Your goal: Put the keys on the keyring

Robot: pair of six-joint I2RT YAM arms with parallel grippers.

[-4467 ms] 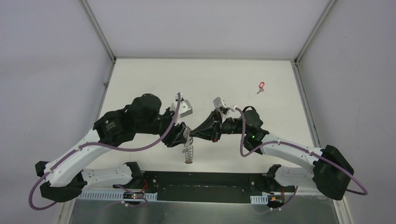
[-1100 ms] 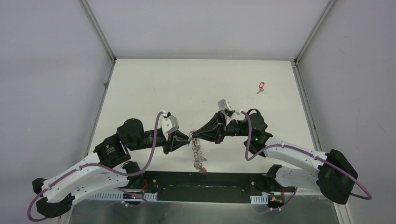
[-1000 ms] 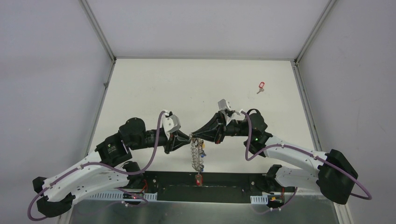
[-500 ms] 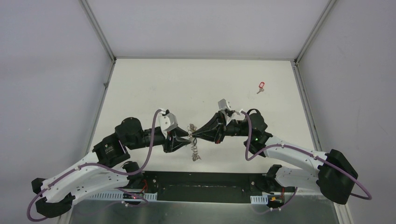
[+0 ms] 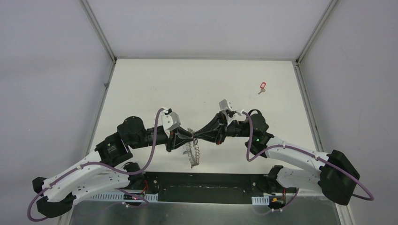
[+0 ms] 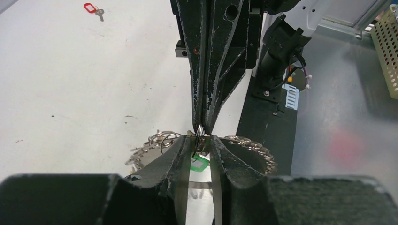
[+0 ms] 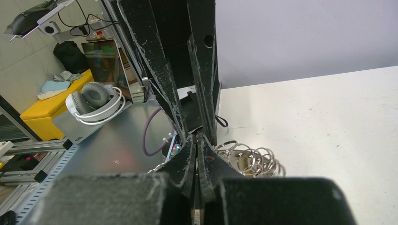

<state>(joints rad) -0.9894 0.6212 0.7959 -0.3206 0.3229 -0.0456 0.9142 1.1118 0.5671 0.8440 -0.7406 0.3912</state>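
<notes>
The keyring (image 5: 192,151), a dark ring fringed with silver split rings, hangs in the air below the spot where both grippers meet tip to tip. My right gripper (image 5: 197,136) is shut on one of its small split rings (image 6: 201,130). My left gripper (image 5: 189,137) faces it and is closed to a narrow gap on a silver key whose green tag (image 6: 200,164) hangs between its fingers. The fringe (image 7: 256,159) shows beside the shut right fingers (image 7: 205,157), with a yellow tag among the rings. A red-tagged key (image 5: 262,86) lies on the table at the far right.
The white table (image 5: 197,84) is walled on three sides. A black base strip (image 5: 206,180) and metal rails run along the near edge, under the hanging ring. The red-tagged key also shows in the left wrist view (image 6: 91,8).
The left arm drew back, then came forward again until its tips met the right gripper's. The keyring, hanging long a second ago, has swung and now hangs shorter. The right arm barely moved.
</notes>
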